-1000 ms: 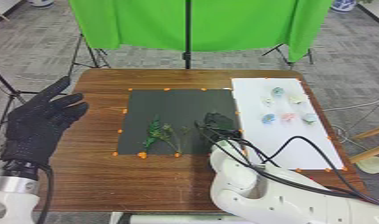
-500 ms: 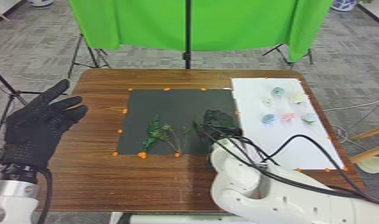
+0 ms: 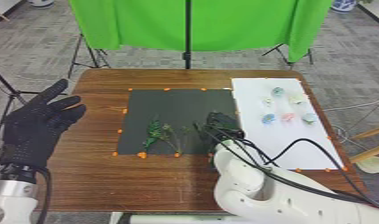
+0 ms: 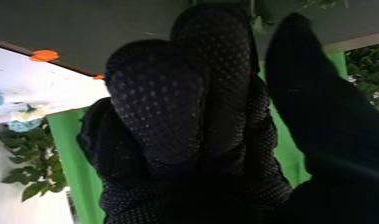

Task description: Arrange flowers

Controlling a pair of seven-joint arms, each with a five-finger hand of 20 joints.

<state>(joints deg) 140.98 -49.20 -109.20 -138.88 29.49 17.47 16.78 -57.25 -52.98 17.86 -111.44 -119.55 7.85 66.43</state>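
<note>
My right hand [image 3: 224,122] is over the right edge of the dark mat [image 3: 168,107]. In the right wrist view the same hand [image 4: 203,100] is nearly closed, its thumb apart from the curled fingers. A bit of greenery [image 4: 258,22] shows beside the fingertips; whether they touch it I cannot tell. Two green sprigs, one leafy [image 3: 153,133] and one thin-stemmed [image 3: 174,141], lie on the mat's lower middle. Several pale blue, pink and cream flower heads [image 3: 287,117] rest on the white sheet [image 3: 279,140]. My left hand [image 3: 39,125] stands open at the table's left side.
The brown table [image 3: 97,175] surrounds mat and sheet, with orange markers [image 3: 142,155] along their edges. Black cables [image 3: 301,137] loop from my right arm across the white sheet. A green cloth [image 3: 239,25] hangs behind the table.
My right hand has shifted slightly to the right at the mat's edge, its forearm moving with it. My left hand has hardly moved. Sprigs and flower heads have stayed in place.
</note>
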